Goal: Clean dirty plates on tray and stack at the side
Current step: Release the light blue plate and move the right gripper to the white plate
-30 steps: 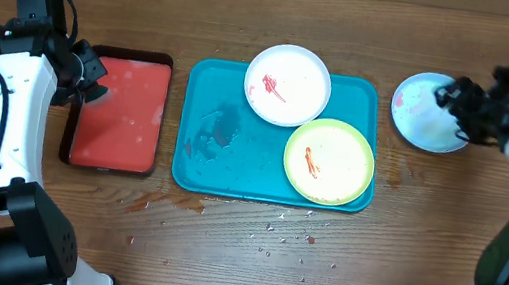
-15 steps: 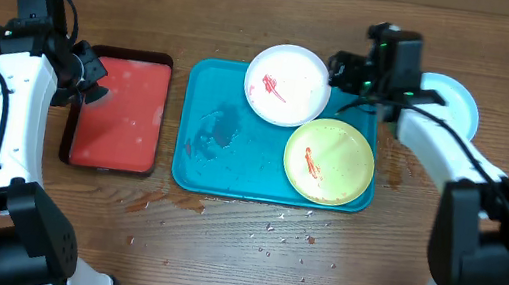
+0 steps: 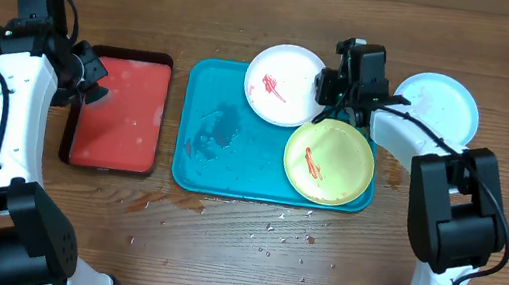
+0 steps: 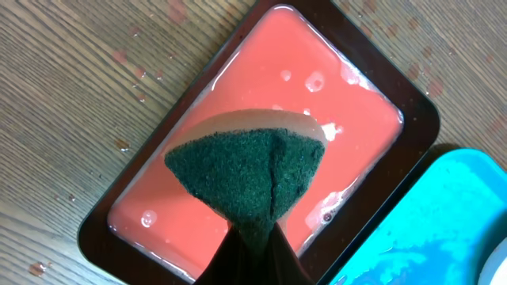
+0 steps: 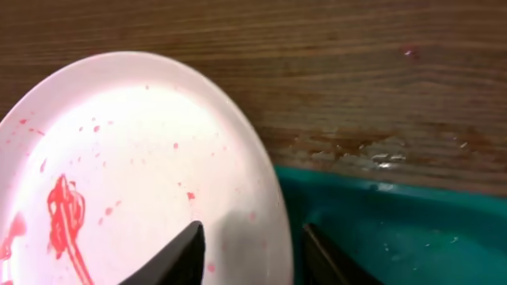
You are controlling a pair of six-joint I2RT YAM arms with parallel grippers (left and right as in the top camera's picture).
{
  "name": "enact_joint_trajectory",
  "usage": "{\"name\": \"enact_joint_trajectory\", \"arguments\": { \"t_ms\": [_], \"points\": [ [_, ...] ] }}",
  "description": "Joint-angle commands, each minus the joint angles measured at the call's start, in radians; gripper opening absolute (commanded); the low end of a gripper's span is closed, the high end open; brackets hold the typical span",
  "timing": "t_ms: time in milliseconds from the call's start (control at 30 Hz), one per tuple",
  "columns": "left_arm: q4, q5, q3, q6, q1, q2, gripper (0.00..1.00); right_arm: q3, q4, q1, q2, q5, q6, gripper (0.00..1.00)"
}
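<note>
The white plate [image 3: 286, 85] with red sauce smears lies at the back of the turquoise tray [image 3: 221, 163]. The yellow-green plate [image 3: 329, 161], also smeared, lies at the tray's front right. The pale blue plate [image 3: 436, 107] lies on the table to the right of the tray. My right gripper [image 3: 330, 83] is open at the white plate's right edge. In the right wrist view my right gripper [image 5: 252, 252] has its fingers on either side of the white plate's [image 5: 127, 174] rim. My left gripper [image 3: 92, 78] is shut on a green sponge [image 4: 247, 170] above the red tray [image 3: 114, 132].
The dark-rimmed red tray [image 4: 238, 71] holds pinkish liquid and stands left of the turquoise tray [image 5: 396, 237]. Water drops [image 3: 281, 233] are scattered on the wooden table in front of the tray. A wet patch [image 3: 394, 169] lies by the tray's right edge.
My right gripper has left the pale blue plate on the table at the right and moved left to the white plate's right rim. The left arm has not moved.
</note>
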Motion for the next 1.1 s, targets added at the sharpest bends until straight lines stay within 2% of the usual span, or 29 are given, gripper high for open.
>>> {"name": "enact_joint_trajectory", "arguments": {
  "t_ms": [0,133,200,367,533,667,767,933,1067],
  "points": [
    [0.006,0.011,-0.005,-0.02,-0.007,0.004,0.04,0.003,-0.033,0.038,0.0,0.002,-0.008,0.38],
    [0.006,0.011,-0.005,-0.02,-0.007,0.004,0.04,0.004,-0.098,0.082,-0.009,-0.014,-0.008,0.37],
    [0.005,0.011,-0.005,-0.02,-0.007,0.004,0.04,0.004,-0.143,0.109,-0.035,-0.051,-0.003,0.32],
    [0.005,0.011,-0.005,-0.02,-0.007,0.004,0.04,0.004,-0.236,0.169,-0.143,-0.053,0.027,0.32],
    [0.006,0.011,-0.005,-0.02,-0.007,0.004,0.04,0.004,-0.225,0.173,-0.216,-0.011,0.031,0.34],
    [0.006,0.012,-0.005,-0.02,-0.011,0.004,0.04,0.004,-0.197,0.161,-0.203,0.019,0.03,0.4],
    [0.007,0.013,-0.005,-0.016,-0.032,0.004,0.04,0.004,-0.169,0.159,-0.171,0.021,0.03,0.41],
    [0.041,0.111,-0.005,0.083,-0.085,0.004,0.04,0.004,-0.108,0.166,-0.087,-0.018,0.034,0.41],
    [0.064,0.104,-0.005,0.085,-0.145,0.004,0.04,0.004,-0.062,0.166,-0.011,-0.072,0.053,0.41]
  ]
}}
